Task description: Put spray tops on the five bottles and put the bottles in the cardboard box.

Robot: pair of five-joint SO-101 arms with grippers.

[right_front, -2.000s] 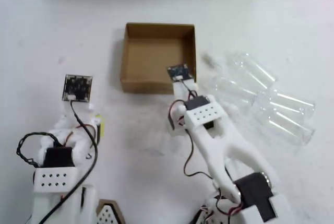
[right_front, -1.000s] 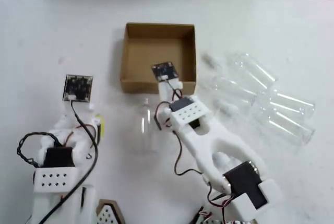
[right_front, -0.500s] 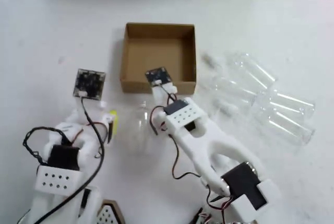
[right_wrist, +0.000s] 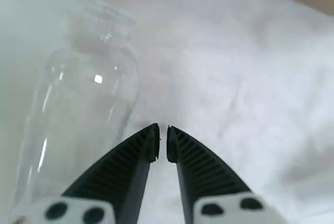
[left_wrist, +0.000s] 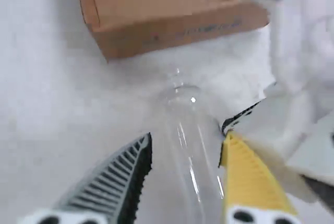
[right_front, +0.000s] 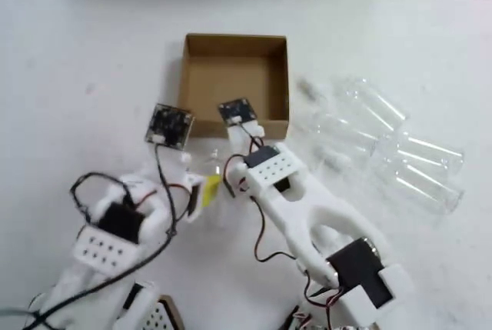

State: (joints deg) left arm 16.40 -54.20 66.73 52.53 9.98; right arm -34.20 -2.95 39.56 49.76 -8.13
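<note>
A clear bottle (left_wrist: 190, 130) without a top lies on the white table just in front of the cardboard box (right_front: 198, 124). My left gripper (left_wrist: 188, 138) is open, its grey finger (left_wrist: 133, 169) and yellow finger (left_wrist: 245, 174) on either side of the bottle's body. My right gripper (right_wrist: 163, 130) is shut with nothing in it and sits on the table beside the same bottle (right_wrist: 83, 104). In the high view both arms meet at the bottle (right_front: 214, 162), the left gripper's yellow finger (right_front: 206, 190) close to the right arm's wrist (right_front: 273, 167).
Several more clear bottles (right_front: 384, 145) lie in a loose heap on the table to the right of the box. The box's inside (right_front: 234, 76) holds nothing. The right arm's body (left_wrist: 297, 119) stands close beside the left gripper.
The left arm has swung right and forward until its jaws straddle the bottle. The right arm first came left with the bottle from beside the box, then held still.
</note>
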